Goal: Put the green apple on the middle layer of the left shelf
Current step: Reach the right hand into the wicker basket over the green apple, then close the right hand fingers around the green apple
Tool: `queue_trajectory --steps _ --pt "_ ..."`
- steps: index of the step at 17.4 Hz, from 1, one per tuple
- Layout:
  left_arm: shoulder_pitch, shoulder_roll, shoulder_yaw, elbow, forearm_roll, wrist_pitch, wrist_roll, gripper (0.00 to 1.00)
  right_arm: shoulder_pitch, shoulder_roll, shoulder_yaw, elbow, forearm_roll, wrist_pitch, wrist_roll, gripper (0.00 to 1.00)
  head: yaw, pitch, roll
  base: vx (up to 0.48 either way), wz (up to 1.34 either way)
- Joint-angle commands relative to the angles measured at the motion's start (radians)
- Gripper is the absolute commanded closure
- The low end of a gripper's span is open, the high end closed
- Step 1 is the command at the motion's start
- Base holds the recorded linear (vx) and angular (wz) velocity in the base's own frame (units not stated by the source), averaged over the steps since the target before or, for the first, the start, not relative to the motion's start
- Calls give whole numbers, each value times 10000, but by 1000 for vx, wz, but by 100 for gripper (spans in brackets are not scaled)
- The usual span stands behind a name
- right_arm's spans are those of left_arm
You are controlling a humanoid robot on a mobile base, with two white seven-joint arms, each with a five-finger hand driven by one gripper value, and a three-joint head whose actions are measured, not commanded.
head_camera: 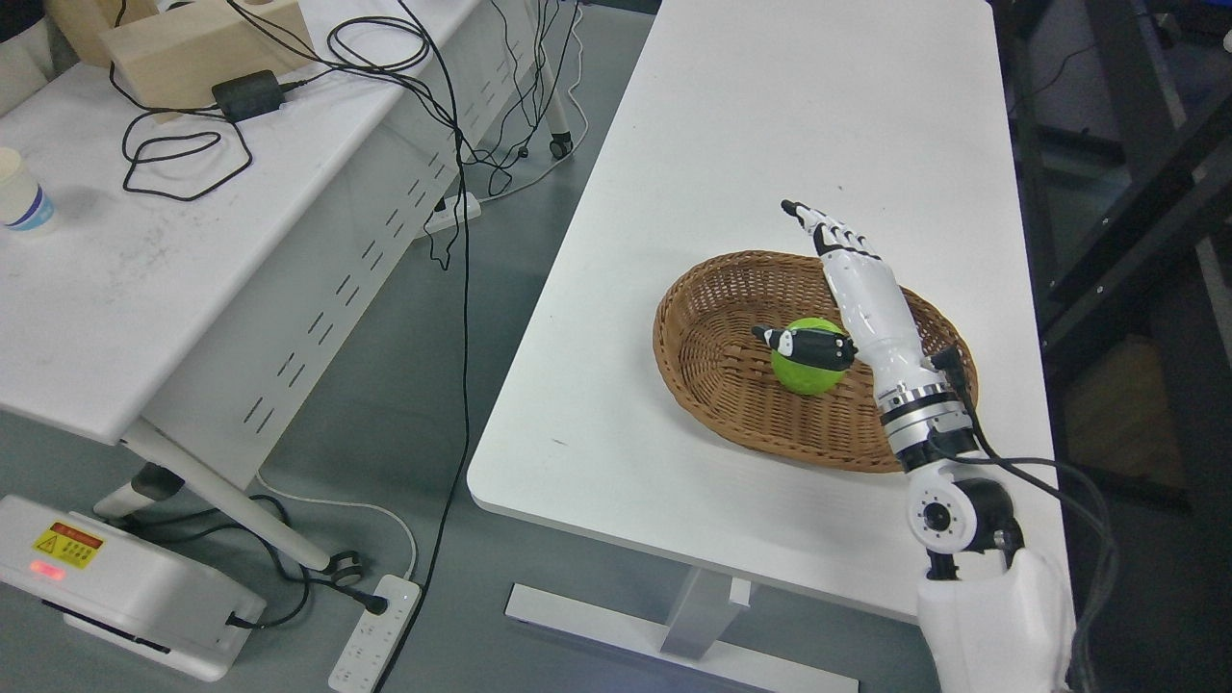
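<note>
Green catches the eye first: the green apple [807, 364] sits inside the wicker basket [717, 318], near the basket's middle, on the white table [770, 144]. And the right hand [861, 294] is over it, arm coming up from the lower right corner of the head view. The fingers [833, 229] are stretched out straight and held together, pointing away toward the far rim of the basket, well beyond the apple. The thumb [804, 345], black with white marks, juts out sideways to the left and lies across the top of the apple, as seen from here; whether it presses on the fruit or just hovers above it, I cannot tell. So the apple lies beneath the thumb, beside the palm, with nothing curled around it: an extended hand, no grasp. The wrist crosses the basket's near right rim.

Off to the left, a second white desk [115, 289] carries a tangle of black cables [183, 154] and a paper cup [19, 197], and a power strip [375, 635] lies on the grey floor.
</note>
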Motion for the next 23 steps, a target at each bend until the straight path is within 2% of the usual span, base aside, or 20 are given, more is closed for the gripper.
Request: queue_trajectory --steps 1,5,12,17,18,20,22,23 --pt "-214 175 0 0 -4 -6 -6 0 -358 -798 1258 1490 318 6 -19 0 0 0 0 91 11" --pt "-214 175 0 0 -4 -6 -6 0 -343 -1351 1489 2011 318 6 -34 0 0 0 0 76 16" --pt "-214 175 0 0 -4 -6 -6 0 -358 -1690 1536 2840 333 6 -50 0 0 0 0 13 5" --pt "-214 175 0 0 -4 -6 -6 0 -159 -2073 1474 2872 318 37 -111 2 0 0 0 0 0" --pt "-214 175 0 0 -4 -6 -6 0 -113 -2073 1459 2872 318 37 -126 5 0 0 0 0 0" --pt "-214 175 0 0 11 -6 -6 0 -82 -2073 1398 2872 318 52 -126 18 0 0 0 0 0" --pt "-214 175 0 0 -4 -6 -6 0 -112 -2104 1367 2841 303 52 -111 37 0 0 0 0 0" --pt "-214 175 0 0 11 -6 -6 0 -128 -2119 1336 2826 287 52 -96 55 0 0 0 0 0"
